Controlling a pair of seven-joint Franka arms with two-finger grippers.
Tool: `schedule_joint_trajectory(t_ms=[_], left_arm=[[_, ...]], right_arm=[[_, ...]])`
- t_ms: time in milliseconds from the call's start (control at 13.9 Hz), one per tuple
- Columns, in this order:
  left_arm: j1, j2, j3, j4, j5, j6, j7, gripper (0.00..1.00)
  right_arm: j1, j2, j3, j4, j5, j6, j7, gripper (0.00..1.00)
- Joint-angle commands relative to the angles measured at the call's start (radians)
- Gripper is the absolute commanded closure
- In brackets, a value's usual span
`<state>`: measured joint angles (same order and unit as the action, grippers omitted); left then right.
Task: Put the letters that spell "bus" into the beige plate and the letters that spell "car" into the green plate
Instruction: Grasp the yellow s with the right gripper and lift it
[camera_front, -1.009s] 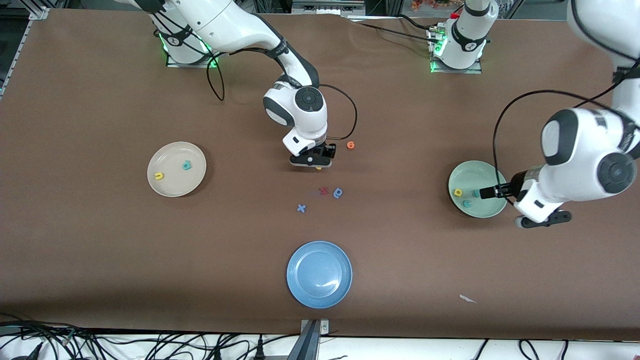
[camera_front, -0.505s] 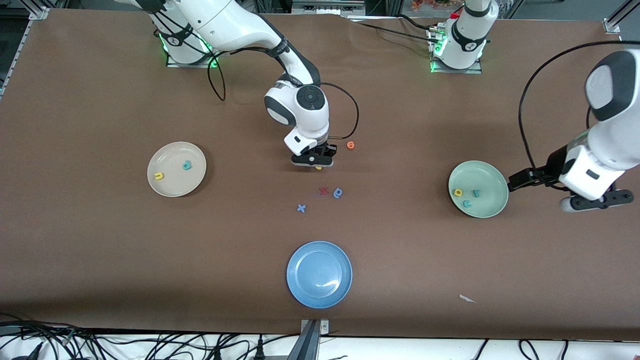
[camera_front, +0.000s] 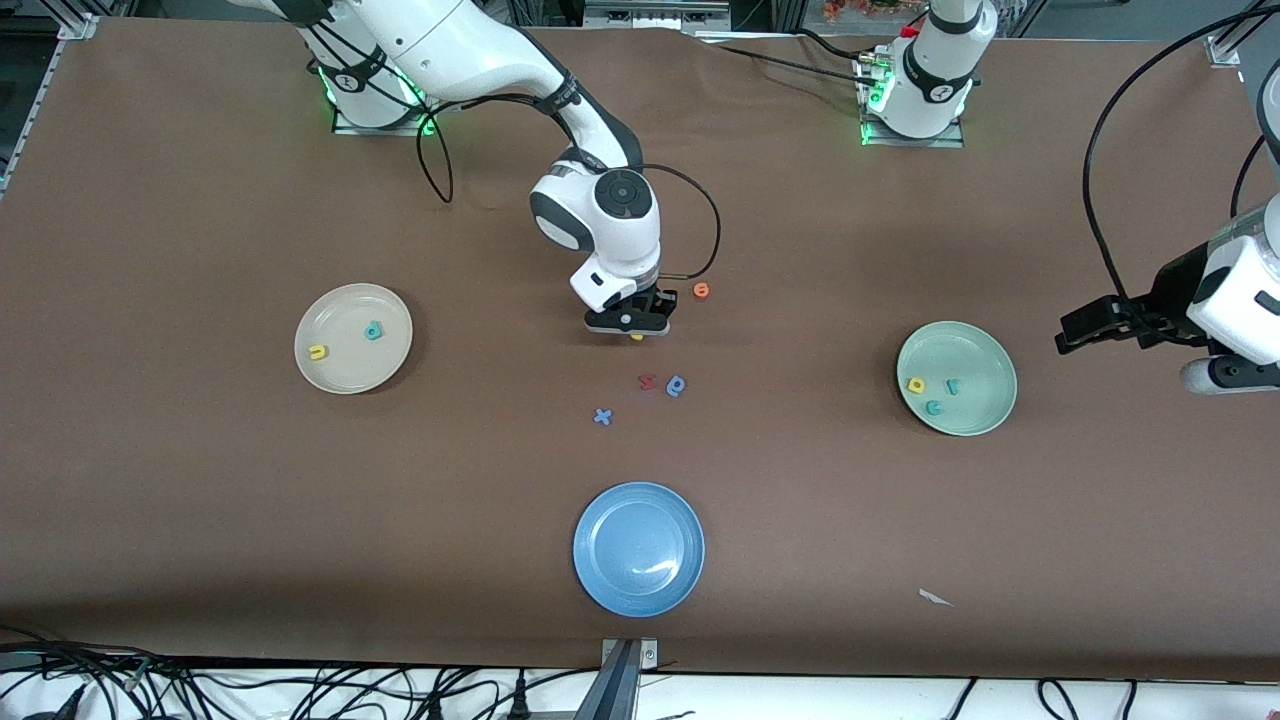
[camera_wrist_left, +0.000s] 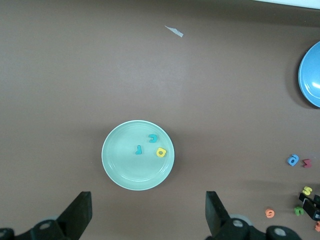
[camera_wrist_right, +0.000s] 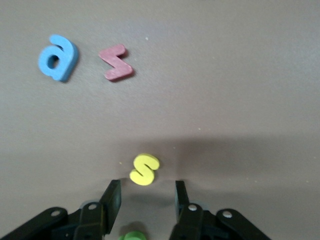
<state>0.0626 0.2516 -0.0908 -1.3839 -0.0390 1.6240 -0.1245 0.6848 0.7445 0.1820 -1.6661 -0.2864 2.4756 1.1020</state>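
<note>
My table (camera_front: 200, 500) carries three plates. The blue plate (camera_front: 639, 549) lies nearest the front camera. The beige plate (camera_front: 353, 338), toward my right arm's end, holds the yellow "u" (camera_front: 318, 352) and teal "b" (camera_front: 374, 330). The green plate (camera_front: 956, 378), toward my left arm's end, holds the yellow "a" (camera_front: 916, 384), teal "r" (camera_front: 953, 386) and teal "c" (camera_front: 934, 407).

My left gripper (camera_wrist_left: 147, 212) hangs over bare table beside the green plate, jaws spread wide, pinching nothing. My right gripper (camera_wrist_right: 145, 200) hangs low mid-table, jaws parted, the yellow "s" (camera_wrist_right: 144, 169) lying loose just off their tips.

Nearby lie a red letter (camera_wrist_right: 116, 62), a blue letter (camera_wrist_right: 57, 57), a blue cross (camera_front: 602, 416), an orange letter (camera_front: 702, 290) and a green letter (camera_wrist_right: 132, 235).
</note>
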Motion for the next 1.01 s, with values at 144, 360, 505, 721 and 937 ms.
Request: schedule_joint_trajectory(t_ms=[144,360,505,721,937], left_arm=[[0.002,0.017,0.000,0.031,0.016,-0.019,0.043,0.01],[0.000,0.018,0.003,0.029,0.028,-0.018,0.127,0.03],[0.003,0.023,0.003,0.026,0.027,-0.016,0.143,0.03],[0.003,0.034,0.003,0.019,0.024,-0.009,0.140,0.03],[0.003,0.034,0.003,-0.007,0.024,0.040,0.112,0.08]], right_arm=[[0.010,0.045,-0.026,0.054,-0.025,0.002,0.018,0.48],[0.016,0.064,-0.032,0.054,-0.033,0.011,0.021,0.49],[0.018,0.067,-0.032,0.054,-0.033,0.013,0.022,0.53],[0.019,0.065,-0.032,0.052,-0.033,0.013,0.022,0.65],[0.021,0.065,-0.032,0.048,-0.034,0.013,0.019,0.83]])
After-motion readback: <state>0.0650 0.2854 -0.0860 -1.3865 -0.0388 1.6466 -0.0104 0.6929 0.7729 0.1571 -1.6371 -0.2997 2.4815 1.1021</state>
